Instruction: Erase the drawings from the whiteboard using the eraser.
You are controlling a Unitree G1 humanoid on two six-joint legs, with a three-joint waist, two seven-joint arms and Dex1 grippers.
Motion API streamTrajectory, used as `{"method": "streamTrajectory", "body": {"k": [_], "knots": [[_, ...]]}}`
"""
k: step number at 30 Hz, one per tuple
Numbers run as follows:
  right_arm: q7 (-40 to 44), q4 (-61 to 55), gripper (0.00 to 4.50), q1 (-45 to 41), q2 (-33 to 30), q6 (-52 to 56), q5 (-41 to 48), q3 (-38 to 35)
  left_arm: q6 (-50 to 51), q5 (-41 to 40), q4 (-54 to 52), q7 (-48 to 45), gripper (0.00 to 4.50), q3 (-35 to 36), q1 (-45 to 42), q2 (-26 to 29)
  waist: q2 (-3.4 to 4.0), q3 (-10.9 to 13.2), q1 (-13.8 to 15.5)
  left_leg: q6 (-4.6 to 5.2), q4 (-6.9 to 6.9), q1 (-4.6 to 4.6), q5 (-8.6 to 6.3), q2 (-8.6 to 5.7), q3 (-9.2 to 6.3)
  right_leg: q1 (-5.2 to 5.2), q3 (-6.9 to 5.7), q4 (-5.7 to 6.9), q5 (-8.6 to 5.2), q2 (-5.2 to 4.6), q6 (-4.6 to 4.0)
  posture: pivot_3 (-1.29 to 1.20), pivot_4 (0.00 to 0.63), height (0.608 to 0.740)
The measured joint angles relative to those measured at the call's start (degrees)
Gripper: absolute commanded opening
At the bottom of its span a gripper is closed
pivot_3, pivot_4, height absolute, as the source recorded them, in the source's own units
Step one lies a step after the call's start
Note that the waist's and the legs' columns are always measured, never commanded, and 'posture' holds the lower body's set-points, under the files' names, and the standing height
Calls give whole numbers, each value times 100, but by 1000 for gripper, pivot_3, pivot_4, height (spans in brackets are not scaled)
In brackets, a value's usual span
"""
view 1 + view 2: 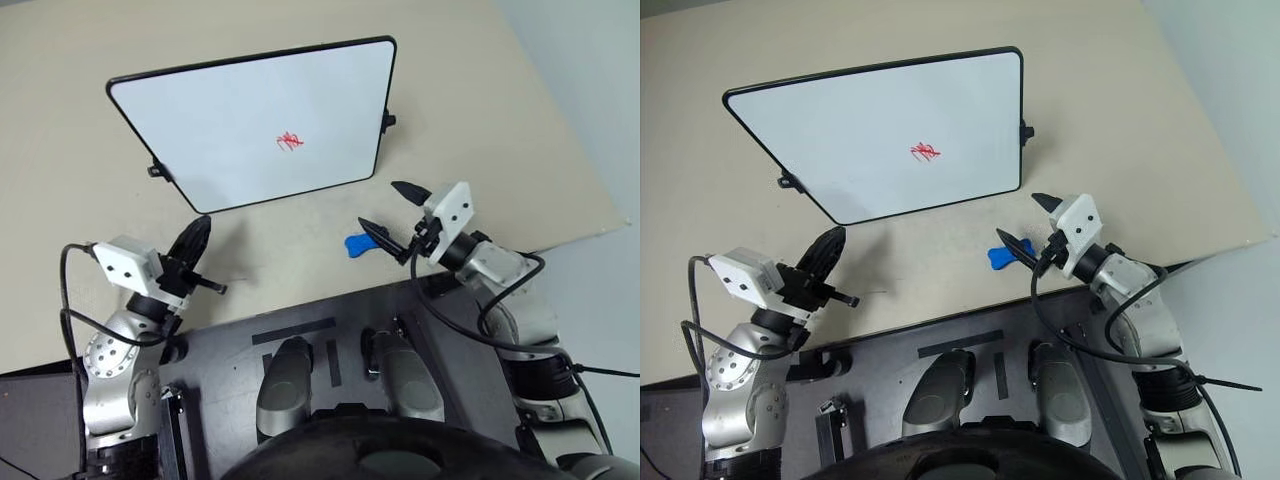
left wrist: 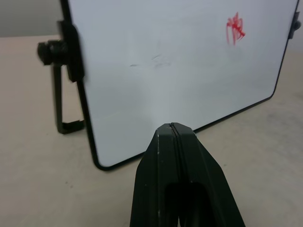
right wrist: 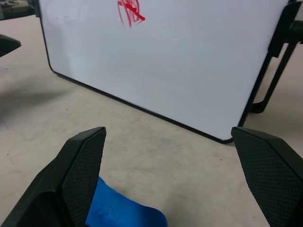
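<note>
I see the whiteboard (image 1: 262, 125) standing propped on the beige table (image 1: 80, 230), occupying the upper centre of the head view. The drawings (image 1: 289, 141), a small red scribble, sit right of the board's middle; I can read no letters in them. I find no brand, label or legible writing on any item. The eraser (image 1: 355, 245), blue, lies on the table below the board's lower right corner, at centre right of the frame. My right gripper (image 1: 391, 208) has its fingers spread wide apart, one fingertip just beside the eraser; it holds nothing. My left gripper (image 1: 193, 243), at lower left, has its fingers pressed together, empty, pointing toward the board's lower left corner.
</note>
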Motion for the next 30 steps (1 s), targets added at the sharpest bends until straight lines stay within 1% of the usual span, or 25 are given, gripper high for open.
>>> {"method": "streamTrajectory", "body": {"k": [7, 13, 22, 25, 30], "knots": [[14, -30, 4472, 138, -22, -6, 2, 37, 212, -16, -304, 120, 0, -7, 51, -5, -2, -1, -4, -1, 0, 4, 0, 0, 2, 1, 0, 2, 0, 0, 0, 0, 150, 740], [118, -36, 4472, 48, -166, 11, 8, 27, 226, -20, -420, 115, 0, -24, 191, -76, -2, -1, -4, -2, 0, 6, 1, 0, 3, 2, 0, 4, -1, -1, 0, 0, 150, 740], [296, -177, 4472, 5, -369, 214, 55, 2, -145, 69, -183, -70, 0, -25, 322, -197, -3, -1, -4, -2, 0, 8, 1, 0, 4, 4, 0, 5, -2, 0, 2, 0, 150, 740], [357, -201, 4472, 3, -455, 321, 59, 2, -222, 132, -191, -98, 0, -123, 503, -296, -3, -2, -4, -1, 1, 8, 0, -1, 6, 6, 0, 2, -3, -1, 4, 0, 150, 740], [532, -550, 4472, 80, -705, 657, 130, 22, -220, 139, -229, -92, 0, -246, 577, -347, -6, 0, 3, 0, 1, 9, 1, -1, 5, 9, 0, 7, -8, 1, 5, 0, 150, 740]]}}
